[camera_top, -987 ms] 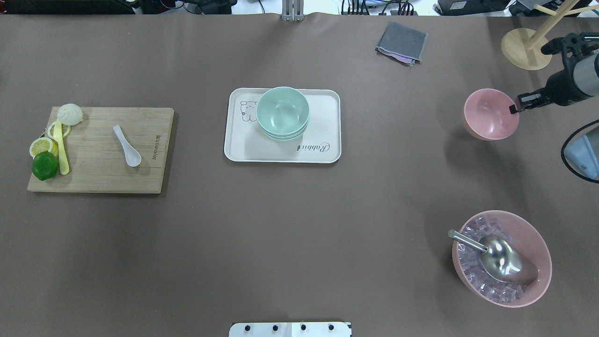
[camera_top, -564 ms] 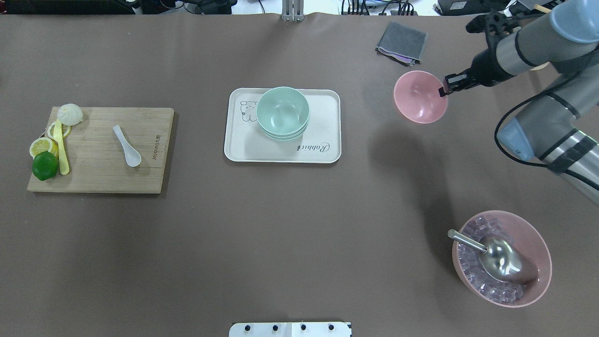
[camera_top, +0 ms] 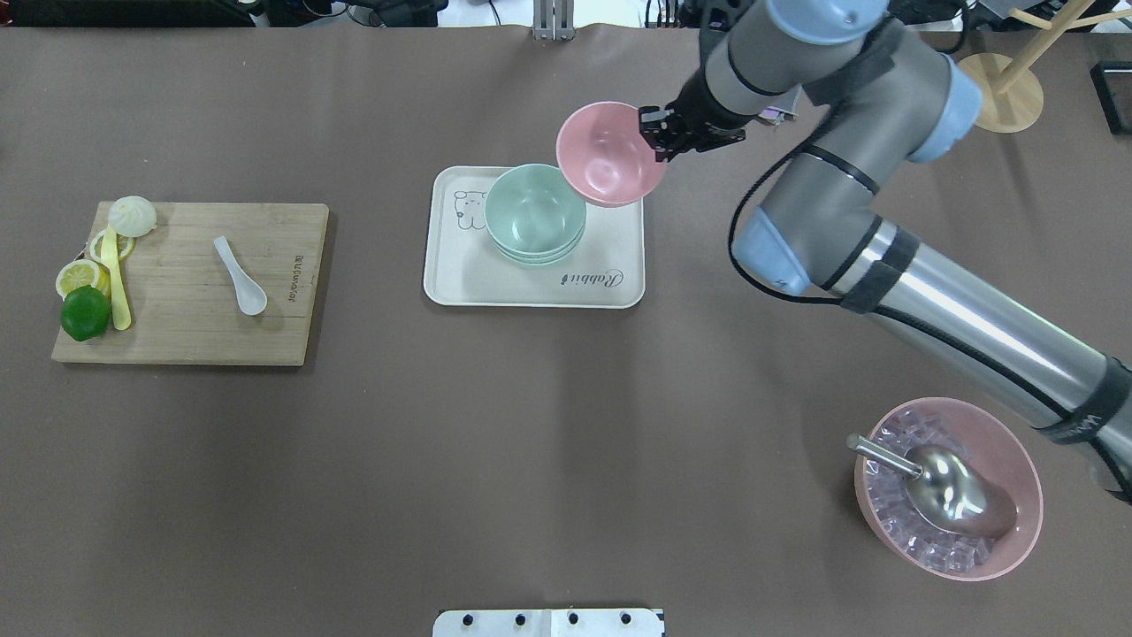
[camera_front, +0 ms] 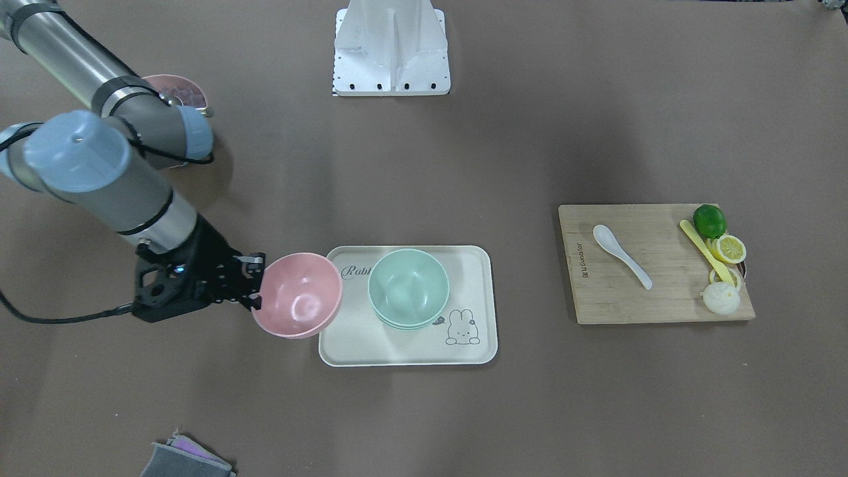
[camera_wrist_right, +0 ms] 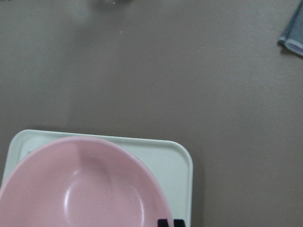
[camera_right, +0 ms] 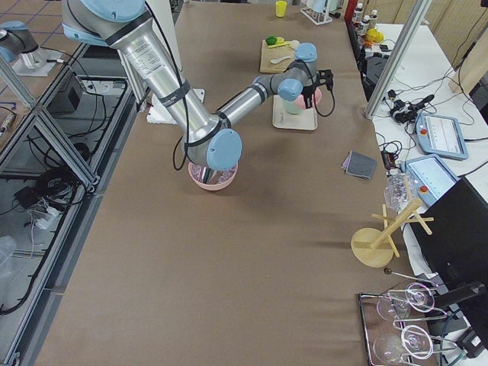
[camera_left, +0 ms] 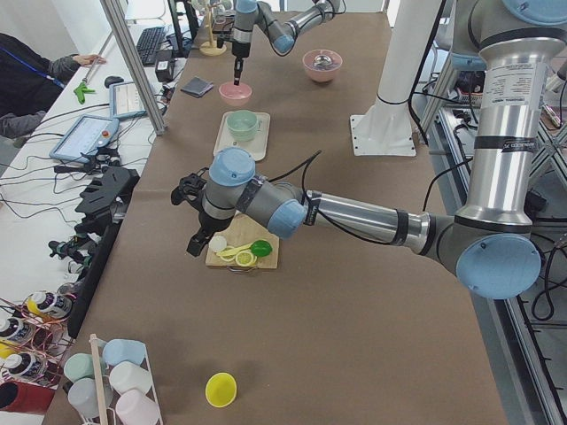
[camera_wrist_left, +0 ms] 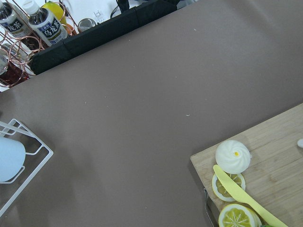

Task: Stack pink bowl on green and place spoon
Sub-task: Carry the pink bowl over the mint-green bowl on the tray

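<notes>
Brown bench: my right pincer grips the pink bowl by its rim, over the tray edge, beside the green bowls. My left pincer grips nothing.

The tray says "Rabbit" in curly letters near the corner closest to the robot, on its right. The green bowls hide part of the word in the front view. The cutting board has tiny letters along its edge facing the tray, too small to read.
</notes>
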### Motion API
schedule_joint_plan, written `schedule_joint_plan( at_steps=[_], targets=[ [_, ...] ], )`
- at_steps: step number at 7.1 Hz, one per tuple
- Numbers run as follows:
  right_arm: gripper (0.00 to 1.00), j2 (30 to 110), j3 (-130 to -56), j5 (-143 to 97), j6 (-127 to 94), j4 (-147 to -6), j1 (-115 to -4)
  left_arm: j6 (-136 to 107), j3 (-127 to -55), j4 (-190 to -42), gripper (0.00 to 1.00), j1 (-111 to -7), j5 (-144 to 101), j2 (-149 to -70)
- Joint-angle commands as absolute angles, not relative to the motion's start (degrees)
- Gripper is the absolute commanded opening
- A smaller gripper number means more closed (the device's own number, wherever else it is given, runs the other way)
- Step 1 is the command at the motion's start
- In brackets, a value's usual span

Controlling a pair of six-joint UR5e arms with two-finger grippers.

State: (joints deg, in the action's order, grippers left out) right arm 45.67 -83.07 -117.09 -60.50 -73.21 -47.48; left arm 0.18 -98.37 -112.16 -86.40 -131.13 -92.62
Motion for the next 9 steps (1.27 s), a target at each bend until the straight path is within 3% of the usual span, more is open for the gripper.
schedule_joint_plan(
  at_steps=[1, 4, 9],
  targets=[
    [0.0, 39.3, -81.8, -112.4, -65.9, -79.1, -42.8, 0.2, -98.3, -112.1, 0.99, -86.4, -131.1, -92.5],
    [0.0, 36.6, -75.9, -109.2, -66.9, -79.2, -39.8, 0.2, -98.3, -112.1, 0.99, -86.4, -131.1, -92.5],
    [0.0, 36.8, -74.2, -109.1, -66.3, -79.8, -39.4, 0.2, -98.4, -112.1, 0.99, -86.3, -131.1, -92.6]
  ],
)
